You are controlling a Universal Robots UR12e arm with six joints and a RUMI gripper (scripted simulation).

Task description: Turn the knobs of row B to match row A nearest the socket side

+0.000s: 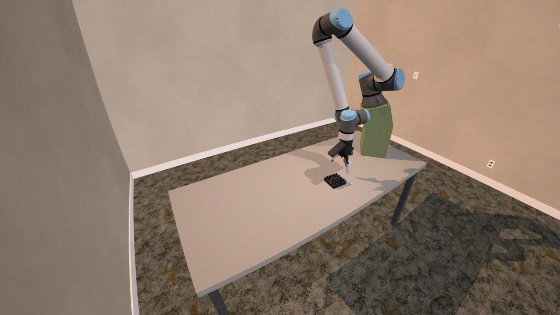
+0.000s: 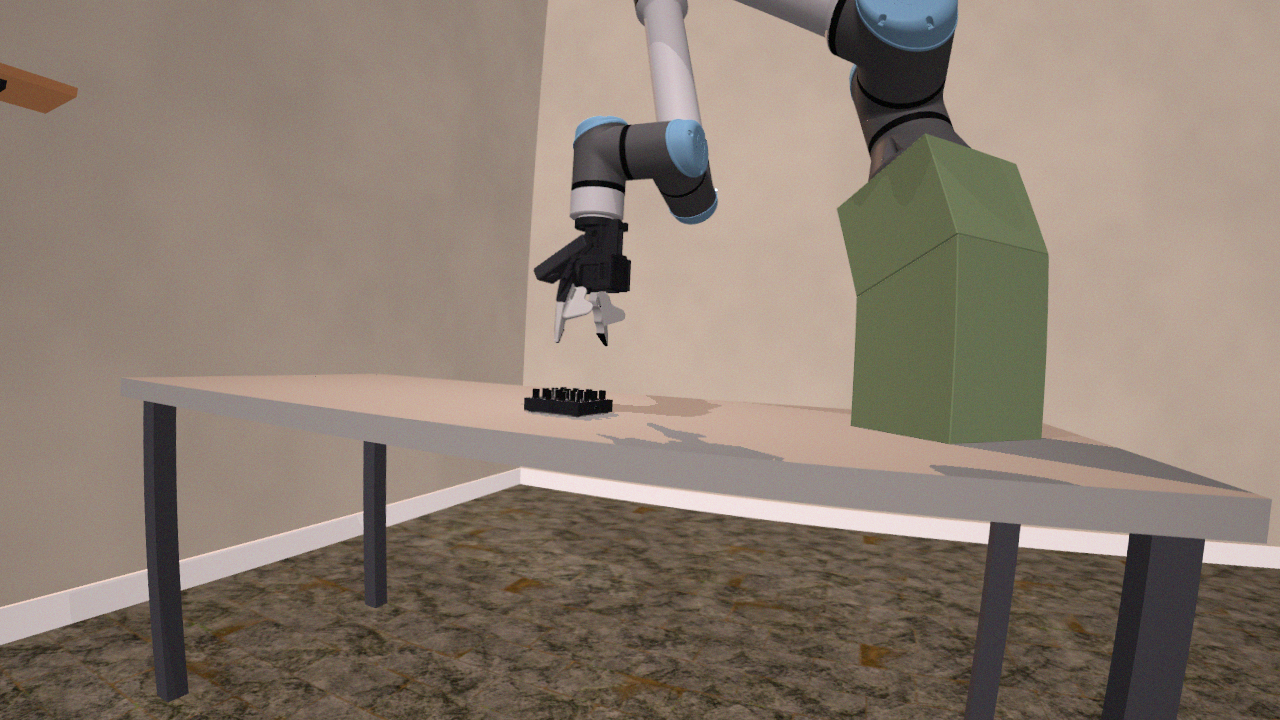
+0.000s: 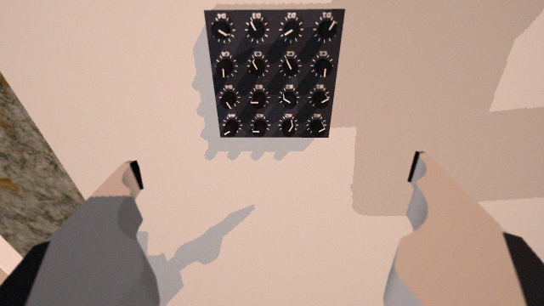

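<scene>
The black knob box (image 1: 336, 180) (image 2: 568, 404) (image 3: 273, 48) lies flat on the table, with four rows of four knobs. In the wrist view row A (image 3: 274, 127) is the row nearest my fingers and row B (image 3: 274, 99) is just beyond it. Each knob has a pale pointer line. The pointers of B3 (image 3: 257, 99) and A3 (image 3: 259, 127) both point left in this view. My gripper (image 1: 339, 164) (image 2: 580, 340) (image 3: 273, 158) is open and empty. It hangs well above the table, on the row A side of the box, touching nothing.
The box lies on a beige table (image 1: 242, 211) (image 2: 358, 389) (image 3: 127, 85). The arm's green pedestal (image 1: 376, 133) (image 2: 948, 340) stands on the table's far corner. The table edge and the floor (image 3: 25, 170) show at the left of the wrist view.
</scene>
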